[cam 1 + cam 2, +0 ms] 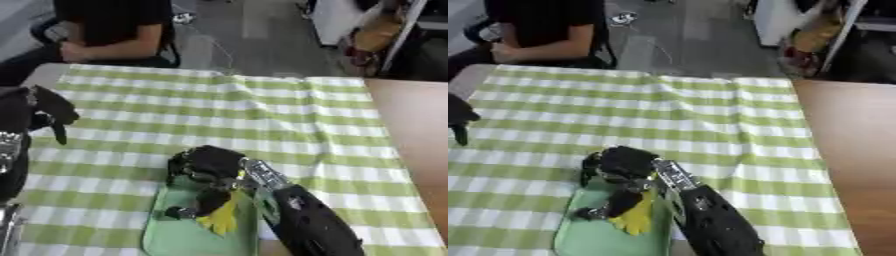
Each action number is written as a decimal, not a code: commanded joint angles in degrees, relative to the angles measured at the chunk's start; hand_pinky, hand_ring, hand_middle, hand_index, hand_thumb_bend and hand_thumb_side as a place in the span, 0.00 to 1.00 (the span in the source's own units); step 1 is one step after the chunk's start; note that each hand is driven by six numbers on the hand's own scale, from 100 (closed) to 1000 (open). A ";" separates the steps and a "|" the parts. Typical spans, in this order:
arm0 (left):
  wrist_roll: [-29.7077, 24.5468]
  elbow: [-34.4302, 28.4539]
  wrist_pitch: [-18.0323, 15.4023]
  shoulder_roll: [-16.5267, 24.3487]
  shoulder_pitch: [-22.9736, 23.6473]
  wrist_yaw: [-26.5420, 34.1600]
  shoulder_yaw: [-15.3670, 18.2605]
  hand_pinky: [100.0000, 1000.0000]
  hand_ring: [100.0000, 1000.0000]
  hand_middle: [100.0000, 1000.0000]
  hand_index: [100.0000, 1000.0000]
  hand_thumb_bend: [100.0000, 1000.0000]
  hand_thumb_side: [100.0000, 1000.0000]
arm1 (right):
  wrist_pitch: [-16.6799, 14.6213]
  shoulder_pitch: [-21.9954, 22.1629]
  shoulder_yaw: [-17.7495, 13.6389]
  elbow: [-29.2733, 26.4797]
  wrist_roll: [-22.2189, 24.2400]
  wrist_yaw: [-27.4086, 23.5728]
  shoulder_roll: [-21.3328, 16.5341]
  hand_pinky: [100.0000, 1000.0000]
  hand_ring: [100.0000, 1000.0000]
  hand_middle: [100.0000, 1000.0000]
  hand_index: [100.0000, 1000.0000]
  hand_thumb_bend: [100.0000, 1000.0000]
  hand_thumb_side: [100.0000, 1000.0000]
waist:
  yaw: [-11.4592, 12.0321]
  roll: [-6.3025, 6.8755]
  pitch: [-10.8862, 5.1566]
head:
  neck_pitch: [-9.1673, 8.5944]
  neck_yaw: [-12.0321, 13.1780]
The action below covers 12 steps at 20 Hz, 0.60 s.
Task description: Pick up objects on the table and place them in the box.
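Yellow, and soft I think — the thing (222, 218) under my right hand (208, 170) looks light and floppy, so I would pinch it at its upper edge. It lies in the pale green box (171, 237), just below the hand and touching the curled fingers; whether they really pinch it I cannot tell. My left hand (39, 114) hangs at the left edge — fingers relaxed, holding nothing.

Lab or workshop, checked tablecloth (262, 115), concrete floor (254, 30)
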 commanded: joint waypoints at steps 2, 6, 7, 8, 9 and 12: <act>-0.15 -0.86 -0.02 0.55 -0.56 0.04 -0.08 0.15 0.41 0.43 0.37 0.57 1.00 | 0.25 -0.59 0.47 -2.37 0.82 -0.72 -0.12 0.18 0.51 0.69 0.70 0.37 0.72 | -0.03 0.45 -0.67 | -0.63 -0.88; -0.16 -0.87 -0.05 0.56 -0.56 0.05 -0.12 0.15 0.41 0.43 0.37 0.57 1.00 | 0.75 -0.64 0.91 -3.50 2.17 -0.97 -0.32 0.55 0.69 0.79 0.82 0.43 0.70 | -0.07 0.40 -0.70 | -0.61 -0.80; -0.16 -0.88 -0.05 0.56 -0.56 0.06 -0.11 0.15 0.41 0.43 0.37 0.57 1.00 | 0.84 -0.69 1.03 -3.85 2.79 -0.96 -0.38 0.82 0.78 0.85 0.88 0.52 0.70 | -0.07 0.39 -0.71 | -0.58 -0.79; -0.15 -0.90 -0.06 0.57 -0.56 0.07 -0.11 0.15 0.41 0.43 0.37 0.57 1.00 | 0.85 -0.82 1.17 -4.36 3.56 -1.02 -0.49 0.86 0.80 0.86 0.89 0.56 0.70 | -0.08 0.38 -0.73 | -0.52 -0.78; -0.15 -0.91 -0.07 0.58 -0.55 0.08 -0.12 0.15 0.41 0.43 0.37 0.57 1.00 | 0.80 -1.01 1.29 -4.92 4.46 -1.20 -0.65 0.89 0.83 0.89 0.89 0.63 0.71 | -0.10 0.37 -0.76 | -0.49 -0.76; -0.18 -0.94 -0.08 0.62 -0.50 0.10 -0.14 0.15 0.41 0.43 0.37 0.57 1.00 | 0.58 -1.64 1.37 -7.03 7.01 -2.47 -1.12 0.91 0.84 0.90 0.90 0.68 0.73 | -0.18 0.35 -0.85 | -0.49 -0.75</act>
